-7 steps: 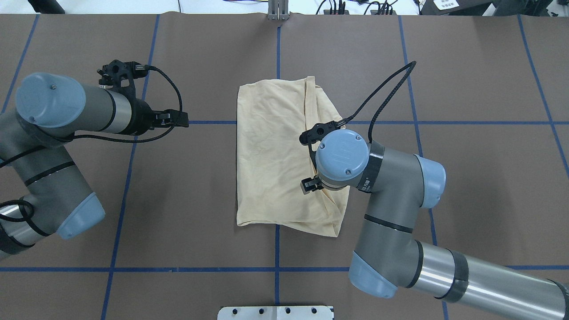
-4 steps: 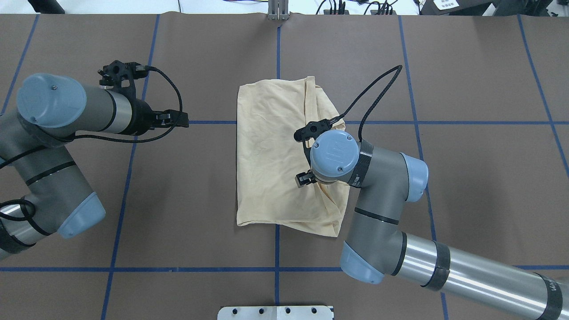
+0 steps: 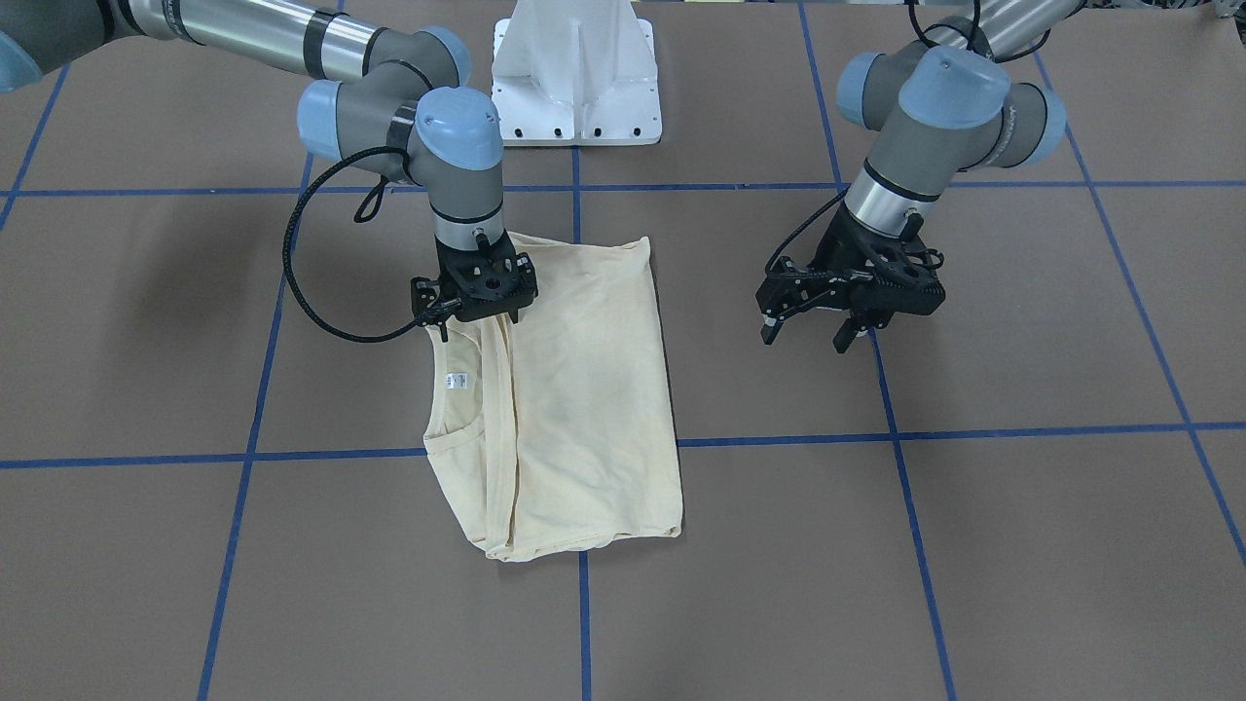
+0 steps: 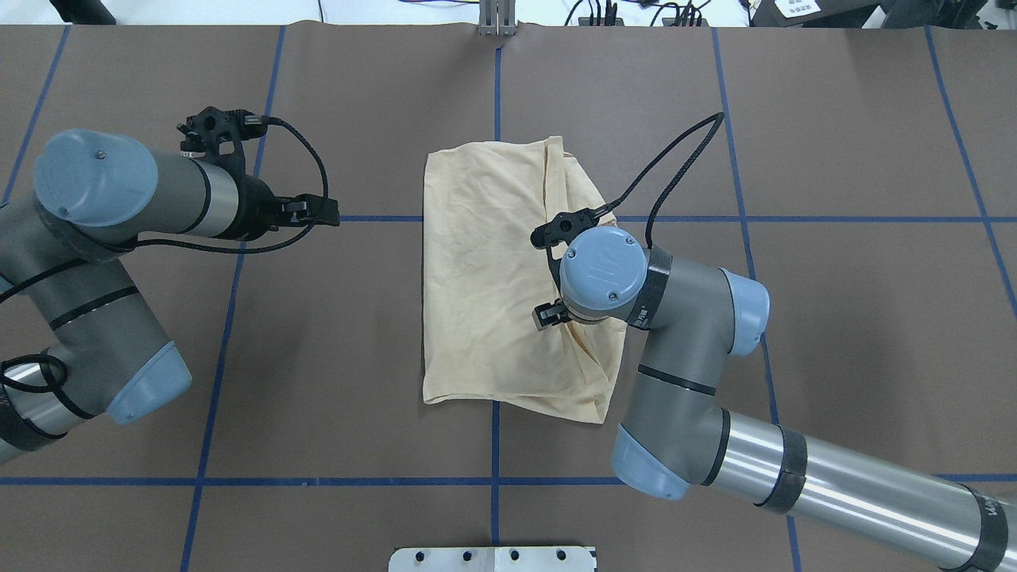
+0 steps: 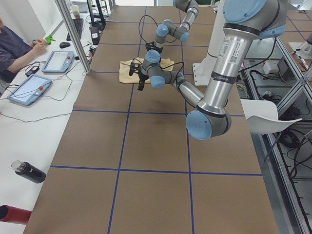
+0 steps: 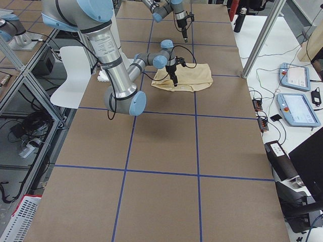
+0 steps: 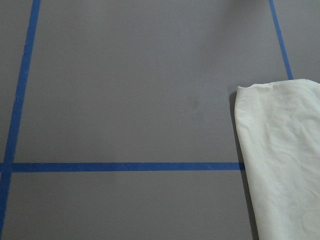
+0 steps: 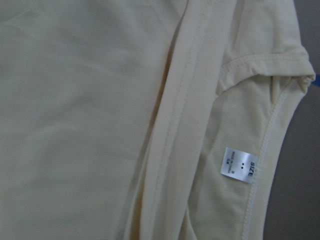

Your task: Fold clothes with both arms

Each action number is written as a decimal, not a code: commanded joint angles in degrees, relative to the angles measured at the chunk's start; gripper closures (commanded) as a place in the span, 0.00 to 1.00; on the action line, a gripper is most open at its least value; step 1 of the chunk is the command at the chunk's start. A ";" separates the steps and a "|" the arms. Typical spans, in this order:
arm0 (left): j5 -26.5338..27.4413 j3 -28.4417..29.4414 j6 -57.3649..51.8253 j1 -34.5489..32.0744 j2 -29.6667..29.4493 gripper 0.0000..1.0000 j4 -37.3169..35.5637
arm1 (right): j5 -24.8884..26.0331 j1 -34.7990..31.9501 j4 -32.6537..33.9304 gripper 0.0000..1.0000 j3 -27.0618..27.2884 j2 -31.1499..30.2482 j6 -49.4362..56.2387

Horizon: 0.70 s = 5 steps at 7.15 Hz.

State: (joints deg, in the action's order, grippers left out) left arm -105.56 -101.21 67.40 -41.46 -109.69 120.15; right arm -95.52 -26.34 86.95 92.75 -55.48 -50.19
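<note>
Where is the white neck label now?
Front-facing view: the neck label lies inside the collar at the view-left edge of the T-shirt, just below the right end effector.

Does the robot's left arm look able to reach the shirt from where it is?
Probably yes: only bare table lies between the left gripper and the shirt, and its jaws stand open.

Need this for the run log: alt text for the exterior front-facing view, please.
The right gripper is down at the collar side of a folded cream T-shirt on a brown table with blue grid lines; its jaws stand open. The left gripper hovers open beside the shirt, touching nothing. The white neck label shows.
</note>
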 commanded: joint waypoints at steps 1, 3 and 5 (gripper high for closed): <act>0.00 1.01 0.01 0.07 -0.70 0.01 0.00 | -0.20 -0.47 0.67 0.00 0.06 -0.42 0.00; 0.00 1.01 0.01 0.07 -1.14 0.01 0.00 | -0.28 -0.91 0.94 0.00 0.06 -1.03 0.09; 0.00 1.10 0.01 0.07 -1.14 0.01 0.00 | -0.90 -2.57 1.73 0.00 0.24 -1.21 0.35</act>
State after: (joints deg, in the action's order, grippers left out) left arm -105.56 -100.19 67.41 -41.40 -110.78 120.15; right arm -95.97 -27.78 88.34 92.87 -56.52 -50.04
